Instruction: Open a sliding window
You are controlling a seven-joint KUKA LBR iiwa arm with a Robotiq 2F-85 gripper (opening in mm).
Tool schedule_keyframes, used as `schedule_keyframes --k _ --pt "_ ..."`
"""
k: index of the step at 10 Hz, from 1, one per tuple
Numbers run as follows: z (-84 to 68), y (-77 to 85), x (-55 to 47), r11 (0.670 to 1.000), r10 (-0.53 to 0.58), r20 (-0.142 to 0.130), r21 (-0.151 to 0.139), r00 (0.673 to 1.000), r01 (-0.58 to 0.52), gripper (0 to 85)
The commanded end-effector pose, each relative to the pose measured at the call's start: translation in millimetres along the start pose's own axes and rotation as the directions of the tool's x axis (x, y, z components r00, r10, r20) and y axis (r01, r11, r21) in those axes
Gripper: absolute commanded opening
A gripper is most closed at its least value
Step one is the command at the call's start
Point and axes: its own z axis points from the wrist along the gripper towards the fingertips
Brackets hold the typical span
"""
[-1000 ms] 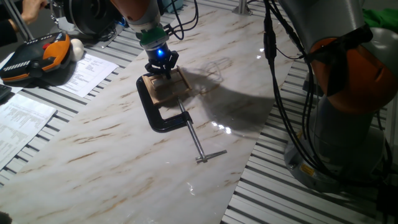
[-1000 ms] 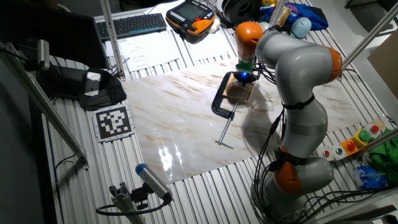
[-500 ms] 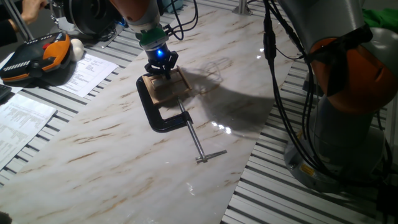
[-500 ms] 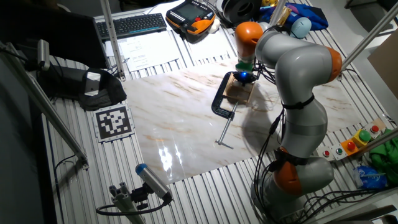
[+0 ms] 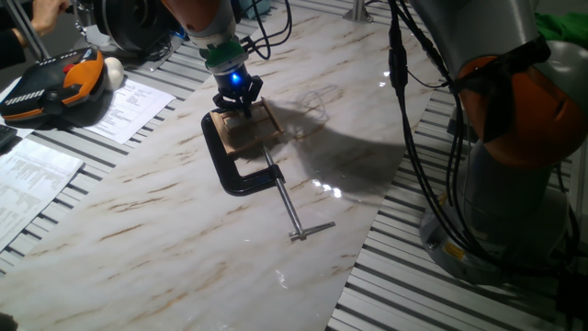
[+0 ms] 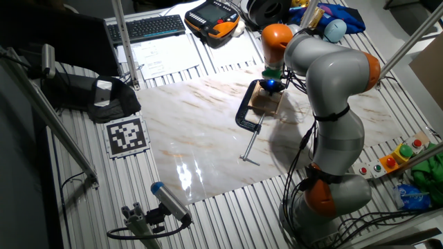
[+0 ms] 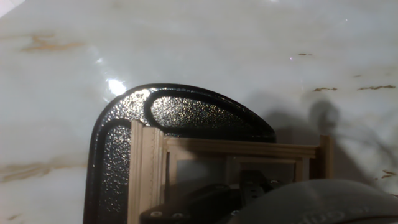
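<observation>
On the marble-patterned desk (image 5: 165, 230), the sliding window (image 5: 246, 130) lies flat inside the jaw of a black C-clamp (image 5: 230, 164), whose long steel screw (image 5: 292, 213) runs away from the window toward the desk's near edge and ends in a cross handle. The tool (image 5: 238, 101) stands directly above the window's far edge, pointing straight down, with a blue light glowing on its body. Its dark fingertips reach the wooden frame, but whether they touch or grip the wood cannot be told; the fingers are shut, their tips together.

From the other fixed view, the tool (image 6: 270, 85) sits over the same end of the window (image 6: 266, 101), with the clamp (image 6: 244, 114) just beside it.

Seen from the hand, the window (image 7: 236, 162) shows its tan frame, pale panes and dividing bars; the clamp's curved black body (image 7: 180, 118) wraps around the frame's upper and left sides. Dark, blurred tool parts cover the lower portion of the frame.
</observation>
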Motion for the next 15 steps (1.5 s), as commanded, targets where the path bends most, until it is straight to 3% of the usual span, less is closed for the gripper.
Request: schedule_keyframes --k 1,15 --pt "0.6 0.4 0.2 1.000 0.000 0.000 0.000 1.000 0.000 0.0" --pt "-2.9 7.9 -0.4 1.000 -0.009 -0.004 0.011 1.000 0.009 0.0"
